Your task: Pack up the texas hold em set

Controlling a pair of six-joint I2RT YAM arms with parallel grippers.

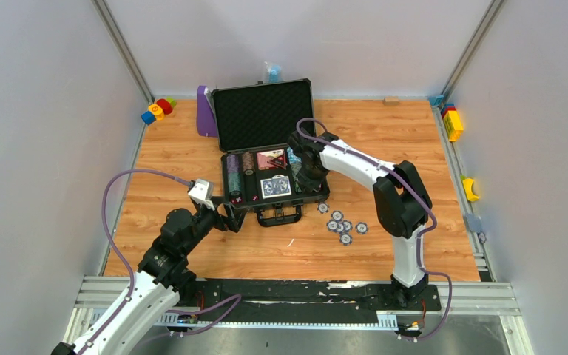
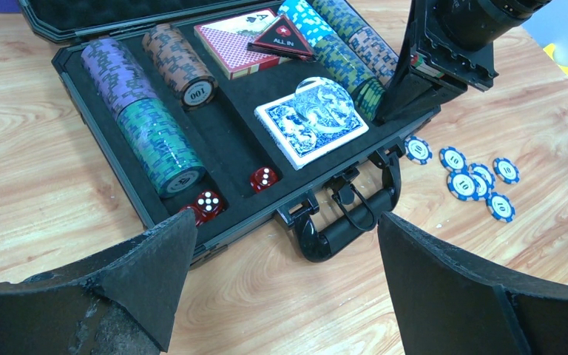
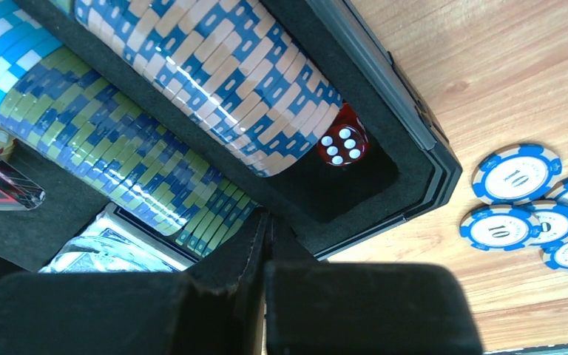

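Case: dark case lying open in the middle of the bench, foam-lined lid standing up at the far side, handle facing the arms.
Chips in the case: a purple and green row in the left slot with a shorter brown row next to it; blue, green and tan rows fill the right-hand slots.
Cards: a red-backed deck at the back of the middle section, a blue-backed deck in front of it.
Marker: a black triangle reading "ALL IN", resting across the red-backed deck.
Dice: two red dice in the front groove on the left, one more die in the front right corner pocket.
Loose chips: a small cluster of blue and white chips flat on the bench, just right of the handle, outside the case.
Left jaws: wide open with nothing between them, well above the bench at the front left corner of the case.
Right jaws: pressed fully together, gripping nothing, pointing down at the case's front right edge, beside the end of the green row.
Other items: a purple stand just left of the lid; toy blocks in the far left corner.
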